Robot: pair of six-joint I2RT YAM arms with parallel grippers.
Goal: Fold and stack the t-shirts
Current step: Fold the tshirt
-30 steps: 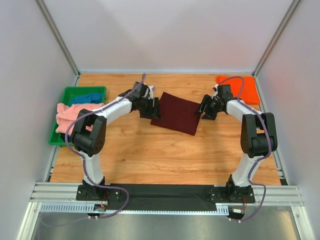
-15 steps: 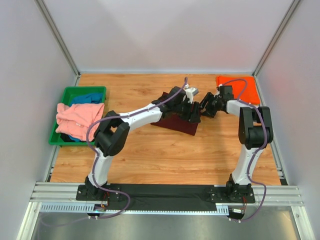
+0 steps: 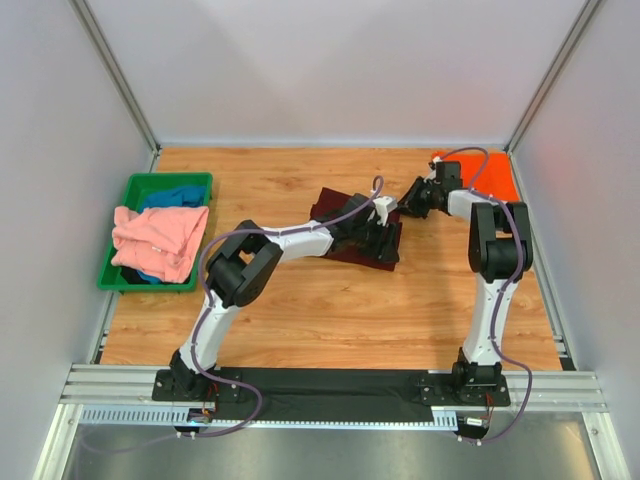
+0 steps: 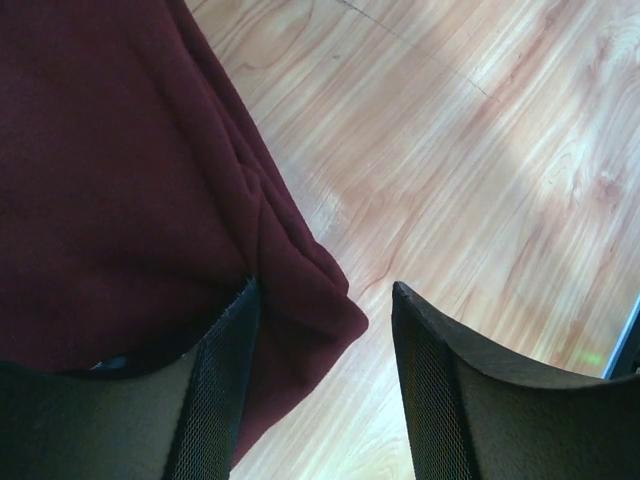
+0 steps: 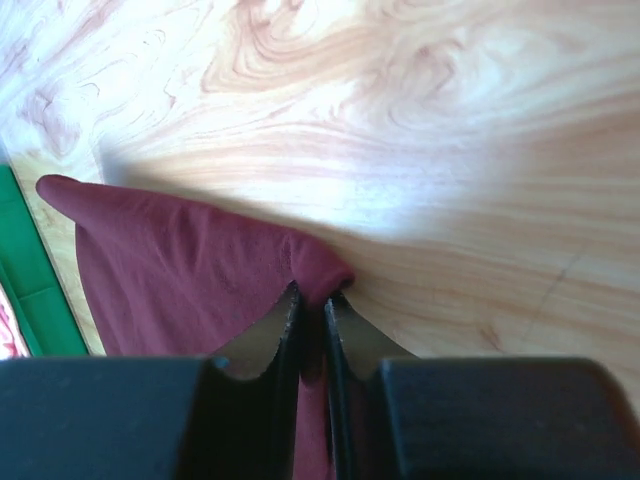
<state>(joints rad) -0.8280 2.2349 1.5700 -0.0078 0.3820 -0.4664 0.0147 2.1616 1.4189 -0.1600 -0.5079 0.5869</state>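
Four t-shirts, one tray and two arms are on the wooden counter [image 3: 300, 310]. At the left edge stands the one green tray [image 3: 170, 177]. Two shirts lie in it: the salmon-pink t-shirt [image 3: 155, 238], which hangs over its left rim, and the blue t-shirt [image 3: 178, 194] at its far end. Between the middle of the counter and the far edge lies the one maroon t-shirt [image 3: 330, 205], folded. The left jaws stand wide open astride one corner of it, one finger [image 4: 225, 390] over the cloth and the other over bare wood, and they grip nothing. The right jaws are almost closed and pinch another corner of this same shirt. In the far right corner lies the one orange t-shirt [image 3: 497, 182], flat.
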